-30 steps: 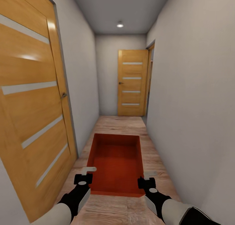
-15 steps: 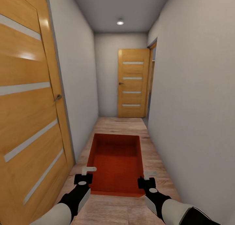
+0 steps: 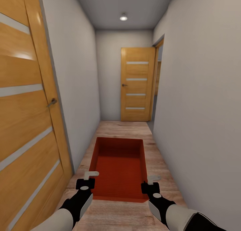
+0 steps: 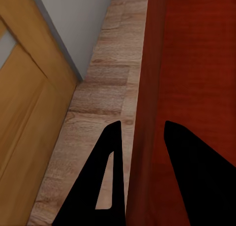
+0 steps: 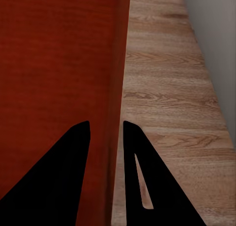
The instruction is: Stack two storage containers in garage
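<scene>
Risk: narrow corridor; carried storage container (image 3: 118,167) could clip wooden door (image 3: 26,123) or wall (image 3: 201,123) if base veers, jarring bin loose from grips.

Both arms reach forward, low, symmetric. Left gripper (image 3: 87,178) clamped on container's left wall; right gripper (image 3: 150,182) clamped on right wall, one finger inside, one outside. Container held between arms above plank floor (image 3: 124,127), open top up, facing far door (image 3: 136,85).

The big wooden door (image 3: 23,123) at the frame's left is cut by the edge; the storage container (image 3: 118,167) hides the floor beneath.
</scene>
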{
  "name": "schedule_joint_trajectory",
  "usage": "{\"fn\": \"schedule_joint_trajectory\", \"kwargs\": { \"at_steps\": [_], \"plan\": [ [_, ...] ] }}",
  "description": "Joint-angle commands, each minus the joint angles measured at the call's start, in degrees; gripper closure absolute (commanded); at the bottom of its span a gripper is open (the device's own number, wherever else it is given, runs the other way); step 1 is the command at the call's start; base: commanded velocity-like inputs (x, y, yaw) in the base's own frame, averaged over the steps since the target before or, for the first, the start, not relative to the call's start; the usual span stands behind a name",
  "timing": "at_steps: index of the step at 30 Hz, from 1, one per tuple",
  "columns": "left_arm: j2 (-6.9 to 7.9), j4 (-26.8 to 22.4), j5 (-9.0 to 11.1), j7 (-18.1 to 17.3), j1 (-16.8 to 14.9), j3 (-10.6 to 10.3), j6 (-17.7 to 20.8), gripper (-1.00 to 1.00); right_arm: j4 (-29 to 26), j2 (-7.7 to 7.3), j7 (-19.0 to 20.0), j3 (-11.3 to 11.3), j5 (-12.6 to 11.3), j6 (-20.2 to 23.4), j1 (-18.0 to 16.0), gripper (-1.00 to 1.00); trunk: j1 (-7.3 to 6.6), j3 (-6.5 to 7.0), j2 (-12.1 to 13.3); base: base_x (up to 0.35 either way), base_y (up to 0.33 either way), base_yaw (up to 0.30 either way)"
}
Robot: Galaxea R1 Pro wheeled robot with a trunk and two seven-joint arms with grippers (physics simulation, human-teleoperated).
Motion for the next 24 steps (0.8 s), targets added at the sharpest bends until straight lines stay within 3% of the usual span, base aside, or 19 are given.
{"fn": "schedule_joint_trajectory", "kwargs": {
  "at_steps": [1,24],
  "plan": [
    [-0.47,-0.4,4.6,0.4,-0.1,0.9,0.3,1.0,0.1,0.01,-2.6,0.1,-1.3,-0.4,0.0,1.0,0.03,-0.1,0.0,0.321,0.0,0.0],
    [-0.47,-0.4,4.6,0.4,-0.1,0.9,0.3,1.0,0.1,0.01,-2.6,0.1,-1.3,-0.4,0.0,1.0,0.03,-0.91,0.0,0.321,0.0,0.0]
  ]
}}
